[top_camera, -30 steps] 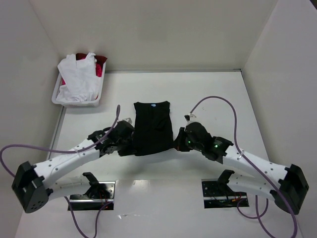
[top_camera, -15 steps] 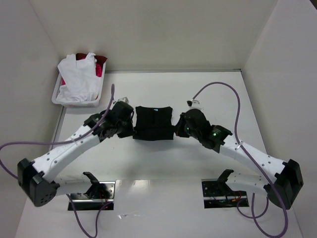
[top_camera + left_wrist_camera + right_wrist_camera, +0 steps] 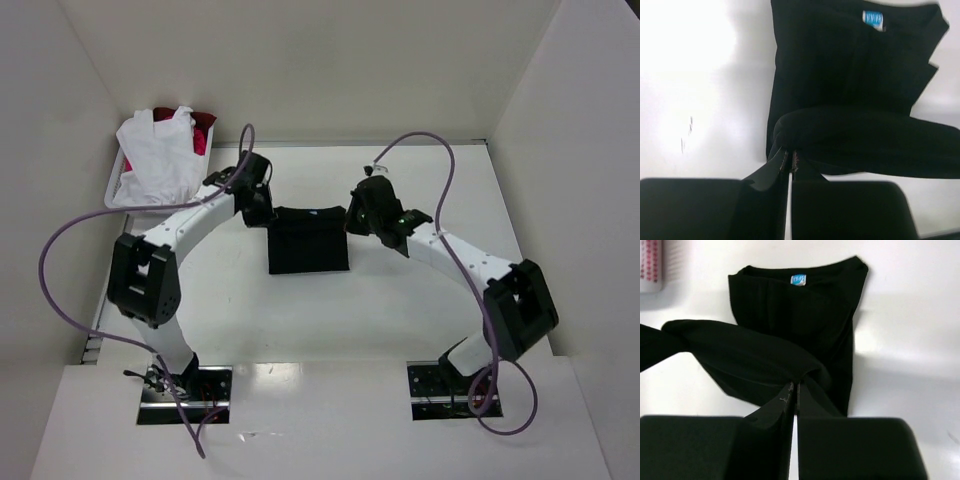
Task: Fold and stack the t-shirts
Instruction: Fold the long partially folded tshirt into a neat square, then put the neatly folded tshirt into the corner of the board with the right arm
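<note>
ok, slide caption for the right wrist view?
Right gripper pinching a raised fold of the black t-shirt above its flat half, light-blue neck label at the far edge.

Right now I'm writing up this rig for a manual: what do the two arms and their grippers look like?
The left arm and right arm are white tubular links with black joint housings, each trailing a purple cable. The left gripper and right gripper are black.

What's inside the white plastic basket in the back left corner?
A crumpled white cloth t-shirt fills the white plastic basket and spills over its rim. Red cloth shows behind it. Anything lying beneath the white shirt is covered.
</note>
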Action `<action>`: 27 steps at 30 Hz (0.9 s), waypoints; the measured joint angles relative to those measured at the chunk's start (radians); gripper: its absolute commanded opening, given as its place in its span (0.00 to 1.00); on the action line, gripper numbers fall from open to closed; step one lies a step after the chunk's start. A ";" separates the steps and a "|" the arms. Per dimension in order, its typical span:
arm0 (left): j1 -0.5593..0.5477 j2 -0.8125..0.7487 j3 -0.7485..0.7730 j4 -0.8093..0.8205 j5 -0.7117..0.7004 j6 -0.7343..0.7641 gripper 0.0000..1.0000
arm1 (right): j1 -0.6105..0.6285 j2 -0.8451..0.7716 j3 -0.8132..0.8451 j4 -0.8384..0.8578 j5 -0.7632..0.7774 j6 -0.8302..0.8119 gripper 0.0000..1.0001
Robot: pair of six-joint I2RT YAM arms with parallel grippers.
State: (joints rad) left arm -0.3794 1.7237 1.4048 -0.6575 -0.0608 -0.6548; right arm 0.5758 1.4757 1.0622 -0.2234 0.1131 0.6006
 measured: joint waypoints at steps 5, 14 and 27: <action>0.068 0.174 0.163 0.020 0.045 0.056 0.20 | -0.068 0.167 0.095 0.059 -0.039 -0.017 0.18; 0.178 0.402 0.360 0.058 0.094 0.134 0.99 | -0.195 0.455 0.309 0.105 -0.045 -0.049 0.67; 0.199 0.361 0.257 0.142 0.171 0.154 0.94 | -0.225 0.365 0.209 0.164 -0.176 -0.079 0.77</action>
State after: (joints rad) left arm -0.1802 2.0846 1.6615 -0.5159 0.1097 -0.5007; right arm 0.3508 1.8408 1.2713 -0.0593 -0.0631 0.5220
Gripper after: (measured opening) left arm 0.937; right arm 0.755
